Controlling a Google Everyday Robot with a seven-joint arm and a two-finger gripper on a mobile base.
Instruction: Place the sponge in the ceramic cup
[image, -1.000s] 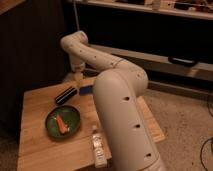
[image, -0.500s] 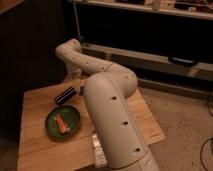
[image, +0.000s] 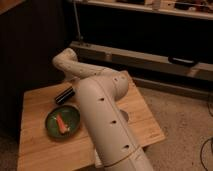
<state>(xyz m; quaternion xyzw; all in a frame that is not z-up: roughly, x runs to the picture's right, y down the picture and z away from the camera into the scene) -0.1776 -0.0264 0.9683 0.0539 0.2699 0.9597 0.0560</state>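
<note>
the arm runs as a thick white barrier across the middle of the table; the tool is hidden somewhere behind it. to its left, the green plate and the black bar crowd the back half. bare wood lies open at the front left and along the right edge.

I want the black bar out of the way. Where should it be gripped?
Probably take the black ribbed bar at its middle, from above, jaws across its narrow width: it lies flat and slantwise on the wooden table, just beyond the green plate. The gripper is out of sight behind the arm.
</note>
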